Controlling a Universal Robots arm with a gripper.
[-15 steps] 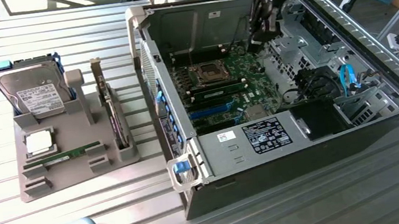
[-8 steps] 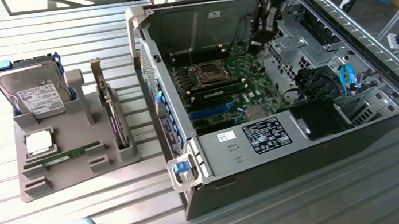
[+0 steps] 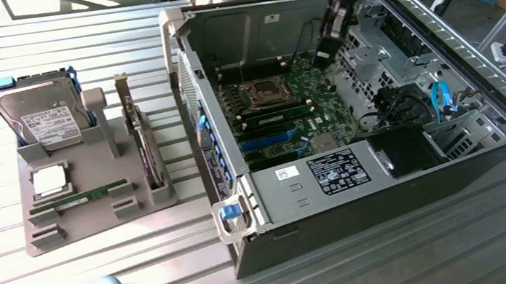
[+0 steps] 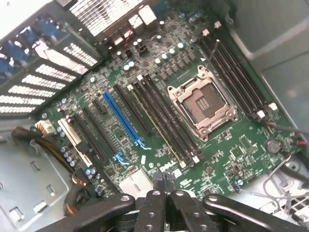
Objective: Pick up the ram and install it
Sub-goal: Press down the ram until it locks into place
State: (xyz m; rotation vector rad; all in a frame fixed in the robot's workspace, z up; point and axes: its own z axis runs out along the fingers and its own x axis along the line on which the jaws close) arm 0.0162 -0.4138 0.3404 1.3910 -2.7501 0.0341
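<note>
Though the task was not finished, one ram (image 3: pixel 79 200) lay flat in its groove at the near edge of the tray (image 3: pixel 88 153), on the exterior view's left, with nothing touching it. Behind it on the tray sat the processor (image 3: pixel 49 180), then the hard drive (image 3: pixel 39 119), with the card (image 3: pixel 143 153) upright along the side toward the case (image 3: pixel 339 197). Inside the open case, the board (image 4: pixel 231 145) lay exposed, its socket (image 4: pixel 205 101) empty. Just beside the socket, a green strip (image 3: pixel 278 117) ran along one slot. I judged it a twin stick already seated, but could not be sure. Farther in, the gripper (image 4: pixel 164 178) hung over the board's edge, well apart from the tray. Its fingers (image 4: pixel 155 195) were pressed together, with nothing visible between them. Judgement on the step: the hand was empty over the board. If the strip was a seated stick, this was the close of an install; otherwise no stick had been fetched. A pick of the tray ram would call for spread fingers, a pinch across its thin faces, and a straight lift out of the groove. Seating it would call for lining the stick up along an empty slot and pressing evenly down.
</note>
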